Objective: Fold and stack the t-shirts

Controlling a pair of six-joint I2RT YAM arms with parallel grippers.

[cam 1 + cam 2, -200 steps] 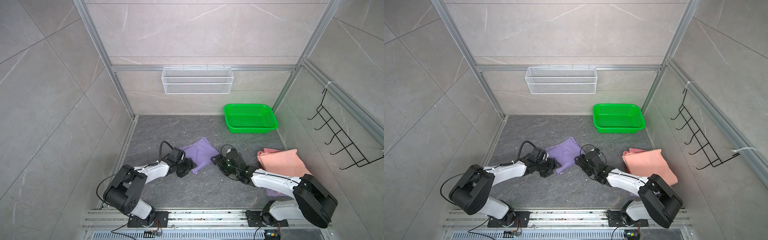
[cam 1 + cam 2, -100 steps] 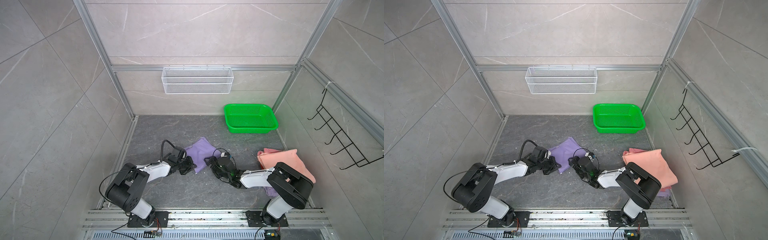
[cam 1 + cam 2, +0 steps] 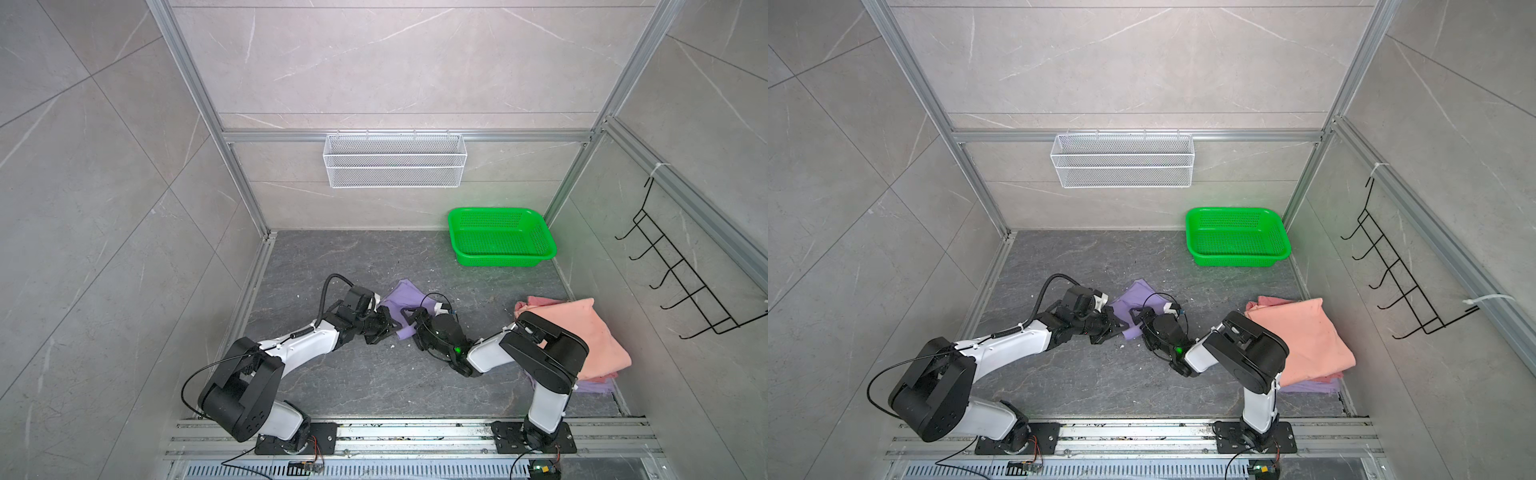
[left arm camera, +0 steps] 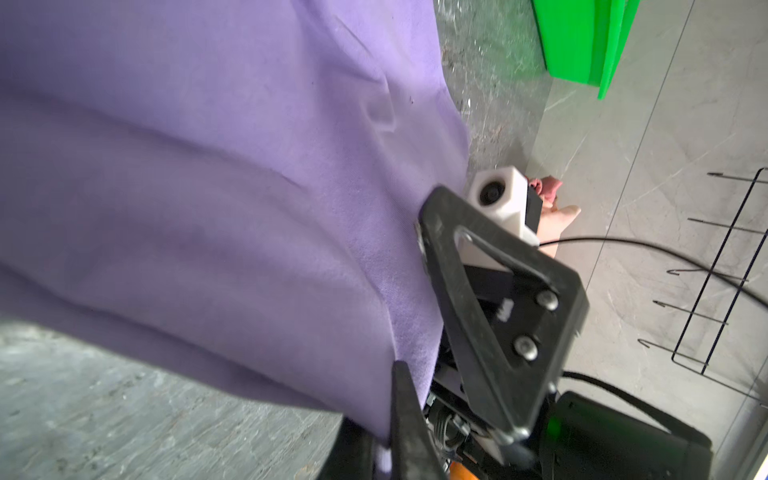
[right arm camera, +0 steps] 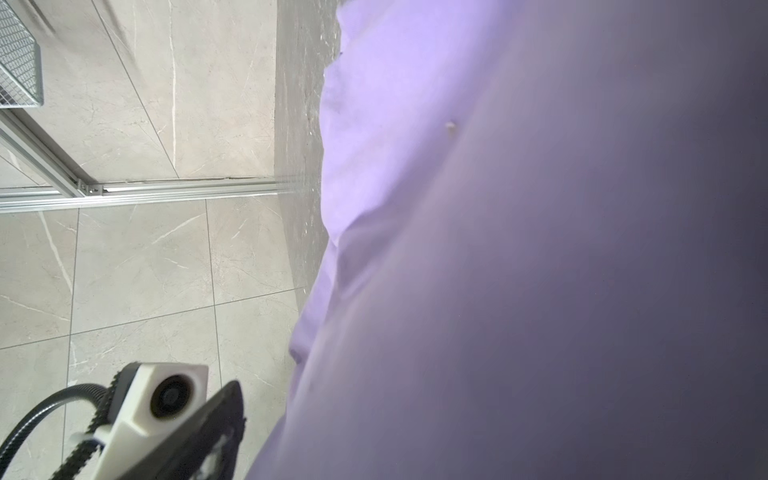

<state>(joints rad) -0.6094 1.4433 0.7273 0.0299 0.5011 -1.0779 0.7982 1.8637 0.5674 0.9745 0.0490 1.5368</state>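
A lavender t-shirt [image 3: 405, 293] [image 3: 1138, 295] lies bunched on the dark floor at mid-table. My left gripper [image 3: 390, 328] [image 3: 1122, 326] is raised at its near edge. In the left wrist view that gripper [image 4: 380, 449] is shut on a corner of the purple cloth [image 4: 208, 187]. My right gripper [image 3: 409, 322] [image 3: 1138, 318] sits just to the right, fingers spread at the same edge. One of its fingers [image 4: 490, 316] presses against the cloth. Purple fabric [image 5: 519, 249] fills most of the right wrist view and hides the right jaws. A folded salmon t-shirt [image 3: 582, 332] lies on a folded lavender one [image 3: 594, 386].
A green mesh basket [image 3: 503, 262] [image 3: 1237, 262] stands at the back right corner. A white wire basket [image 3: 395, 162] hangs on the back wall and a black hook rack [image 3: 685, 291] on the right wall. The two grippers are almost touching.
My left gripper has shut on the lavender shirt's near edge. The right gripper has slid left along that edge, close to the left one, and the shirt has bunched narrower.
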